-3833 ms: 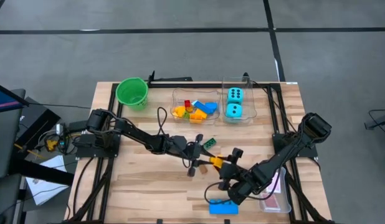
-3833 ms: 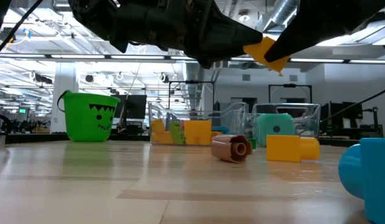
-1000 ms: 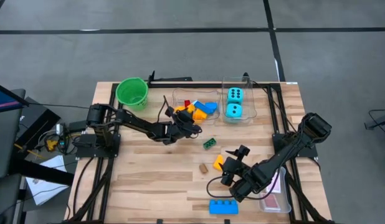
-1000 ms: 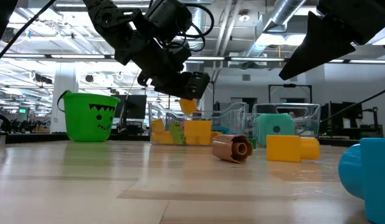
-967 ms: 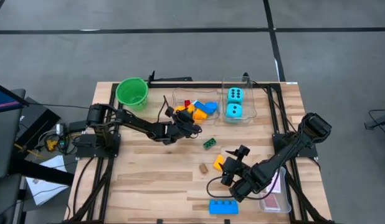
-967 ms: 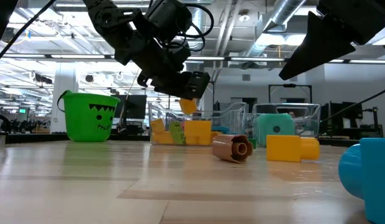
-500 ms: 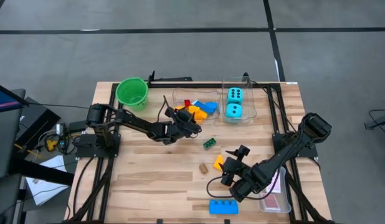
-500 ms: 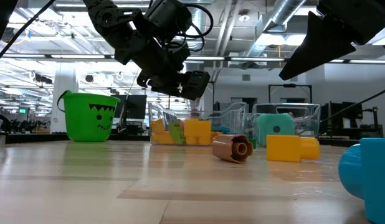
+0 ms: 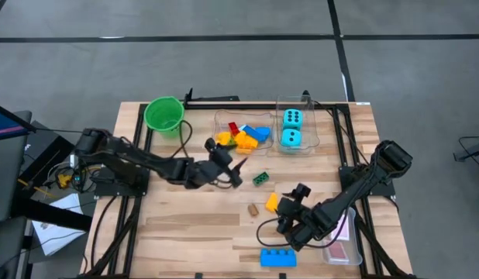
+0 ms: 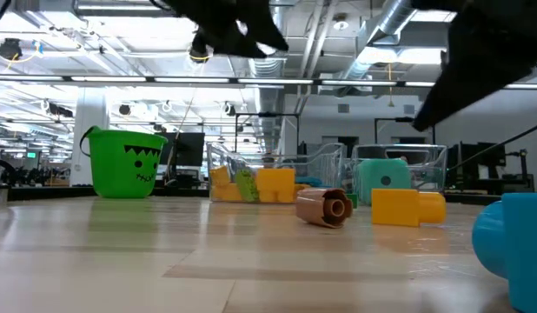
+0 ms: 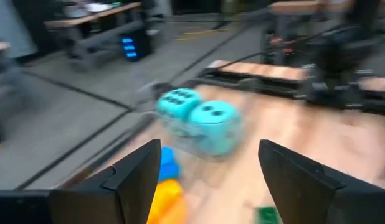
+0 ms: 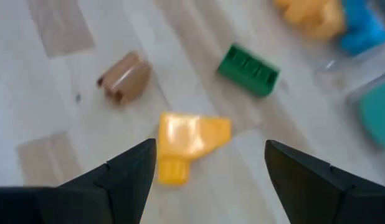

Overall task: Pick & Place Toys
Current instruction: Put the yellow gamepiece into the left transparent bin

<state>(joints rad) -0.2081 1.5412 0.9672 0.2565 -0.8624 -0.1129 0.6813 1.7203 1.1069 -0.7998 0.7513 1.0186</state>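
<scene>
My left gripper (image 9: 236,172) hangs open and empty above the table's middle, near side of the clear tub (image 9: 218,124) that holds several coloured blocks (image 9: 243,138); its wrist view looks toward the two cyan dice (image 11: 202,118). My right gripper (image 9: 284,205) stands open, slanting down over a yellow block (image 12: 189,146) that lies flat on the wood between the finger lines, untouched. A green block (image 9: 260,179), a brown block (image 9: 254,209) and a long blue block (image 9: 278,257) also lie loose on the table.
The green bucket (image 9: 163,115) stands at the far left. The dice (image 9: 291,129) sit in a second clear tub (image 9: 309,147) at the far right. A clear tub with pink cards (image 9: 344,246) lies at the near right corner, beside my right arm.
My left gripper has let go of an orange block over the tub of blocks. It has then risen and drawn back toward the table's near left, its fingers coming closer to level. My right gripper has tipped a little in place.
</scene>
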